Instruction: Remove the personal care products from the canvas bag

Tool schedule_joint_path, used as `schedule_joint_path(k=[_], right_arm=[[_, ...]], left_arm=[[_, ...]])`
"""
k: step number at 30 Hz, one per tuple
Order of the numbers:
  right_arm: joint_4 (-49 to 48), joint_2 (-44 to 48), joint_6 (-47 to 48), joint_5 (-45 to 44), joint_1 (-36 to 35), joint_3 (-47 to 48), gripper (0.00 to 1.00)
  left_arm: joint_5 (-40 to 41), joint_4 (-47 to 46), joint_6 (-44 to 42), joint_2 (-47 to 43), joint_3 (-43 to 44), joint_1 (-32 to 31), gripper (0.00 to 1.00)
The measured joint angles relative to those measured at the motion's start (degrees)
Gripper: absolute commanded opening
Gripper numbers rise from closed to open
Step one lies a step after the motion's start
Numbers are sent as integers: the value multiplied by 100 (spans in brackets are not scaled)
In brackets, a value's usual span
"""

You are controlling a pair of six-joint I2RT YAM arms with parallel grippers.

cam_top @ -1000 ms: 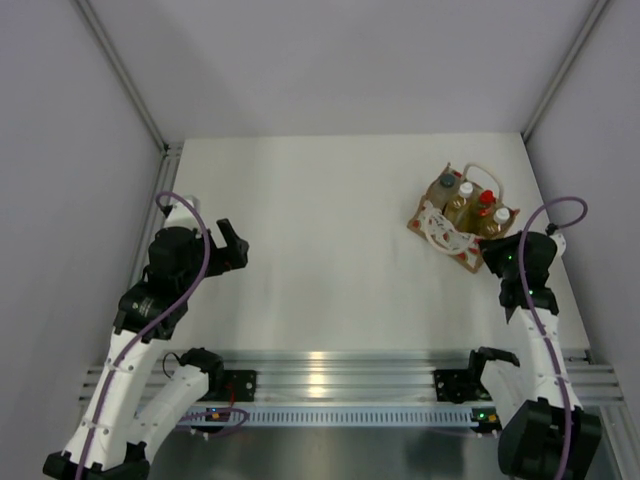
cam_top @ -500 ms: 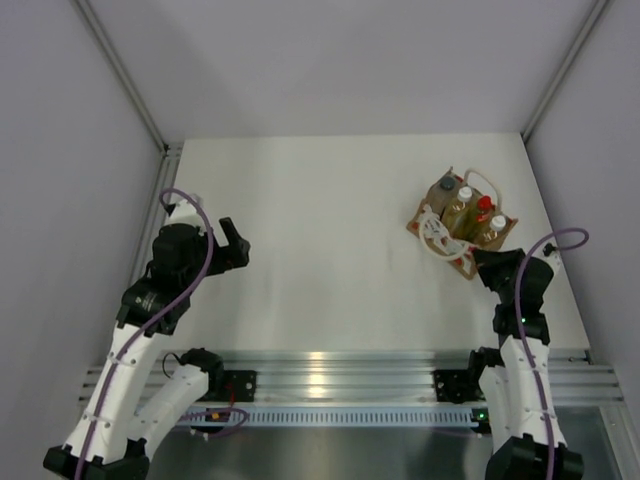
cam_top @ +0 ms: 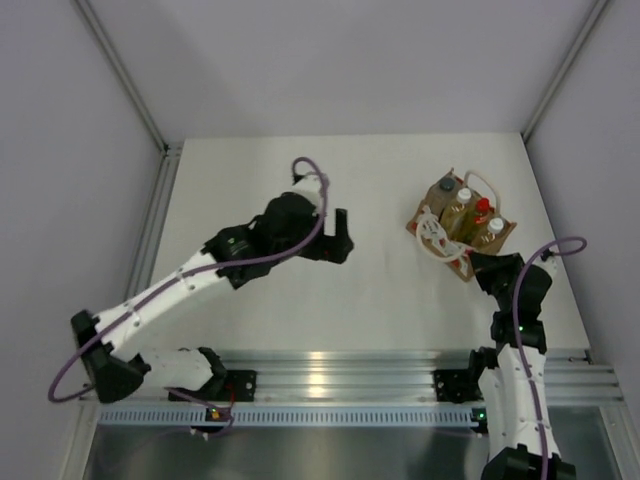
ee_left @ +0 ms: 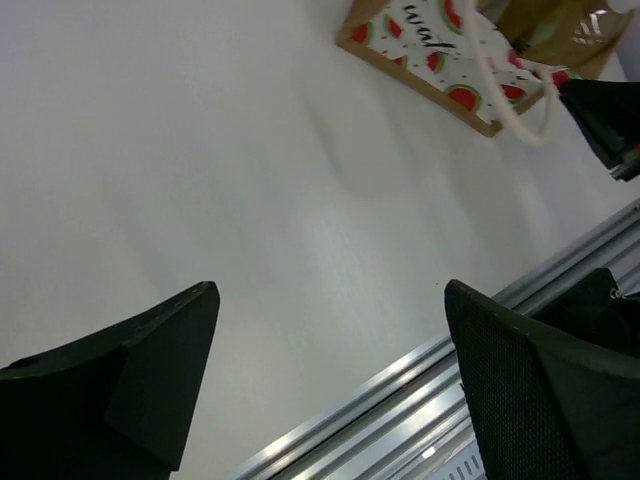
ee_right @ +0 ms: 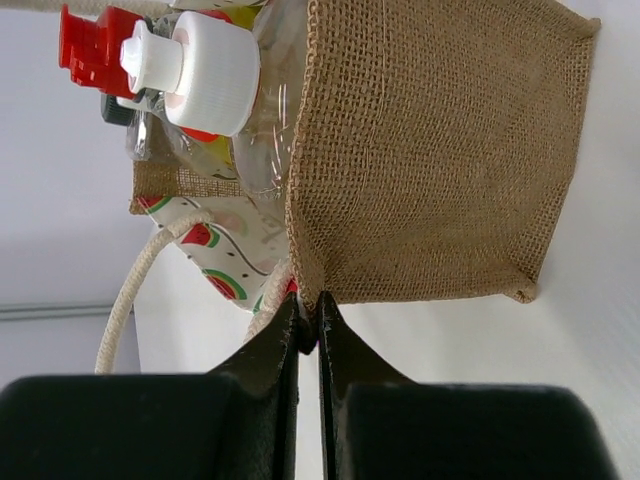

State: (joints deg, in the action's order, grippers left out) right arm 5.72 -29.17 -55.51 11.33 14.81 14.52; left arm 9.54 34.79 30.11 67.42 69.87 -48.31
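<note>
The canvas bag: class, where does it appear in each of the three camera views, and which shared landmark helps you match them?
Top external: the canvas bag stands on the right side of the table.
Left wrist: top right corner, watermelon-printed side showing.
Right wrist: fills the upper right, plain woven wall close up.
Shared landmark: the white rope handle.

Canvas bag (ee_right: 430, 150) wall conceals most of the bottles (ee_right: 268, 110) in the right wrist view, dark grey cap (ee_right: 113, 108) sits mostly behind red cap, and the left wrist view crops the bag's top.
</note>
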Motion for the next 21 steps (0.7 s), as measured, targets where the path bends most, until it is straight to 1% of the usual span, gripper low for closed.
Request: schedule_joint_path(k=[2,5,8,12,16,19,21], right_arm=[[-2,136,31,31,0,-72,0],[7,356,46,81,0,-184,0],[9,492,70,120,0,-256,0],[17,542,105,166,0,-278,0],[7,533,109,186,0,-286,0],[-17,492,133,205,2,-286,0],[-26,472,138,225,2,-284,0]], left_arm=[[85,-142,-114,907,778,-608,99],[44,-393,-385,2122,1937,-1106,99],[-164,-573,-671,3257,3119,-1368,99],[-564,-802,-1014,4579,4494,-1488,99],[-874,-1008,-1298,5453,5263,-1534,99],[-1021,-1320,-1412,5816,5425,-1545,97],[-1115,-1561,-1480,6002,5464,-1550,94]])
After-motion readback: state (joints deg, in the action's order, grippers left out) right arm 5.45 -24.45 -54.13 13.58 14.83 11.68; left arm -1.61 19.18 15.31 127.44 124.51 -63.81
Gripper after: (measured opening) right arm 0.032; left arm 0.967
